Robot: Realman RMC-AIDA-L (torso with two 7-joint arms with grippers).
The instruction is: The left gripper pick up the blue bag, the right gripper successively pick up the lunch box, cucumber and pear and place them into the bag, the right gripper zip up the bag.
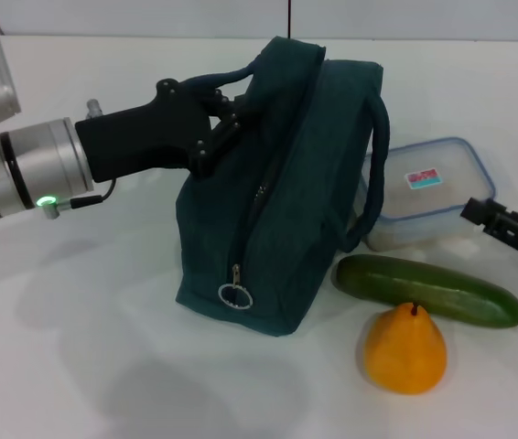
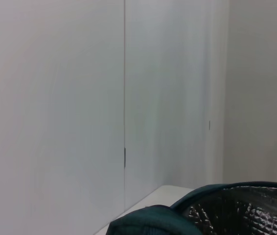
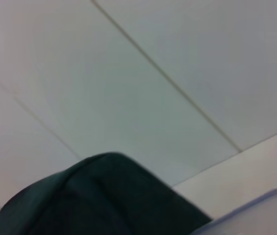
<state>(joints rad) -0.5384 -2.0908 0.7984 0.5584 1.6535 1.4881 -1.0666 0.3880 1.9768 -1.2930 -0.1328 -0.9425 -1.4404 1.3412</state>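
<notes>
1. Blue bag (image 1: pixel 305 183): matt woven cloth, slightly coarse; rope-like cloth handles; metal zipper ring pull (image 1: pixel 235 295). In the left wrist view its lining (image 2: pixel 241 215) is shiny, quilted, silver foil.
2. Lunch box (image 1: pixel 428 197): clear, glossy, smooth plastic with a blue-rimmed plastic lid and a small paper-like label.
3. Cucumber (image 1: pixel 428 290): smooth dark green skin with a soft sheen.
4. Pear (image 1: pixel 405 349): smooth, fairly matt yellow-orange skin.
5. Left hand (image 1: pixel 211 128): matt black casing; its wrist is brushed silver metal.
6. Right hand (image 1: pixel 506 224): matt black.
7. Desk (image 1: pixel 103 366): smooth white surface, faintly glossy.
</notes>
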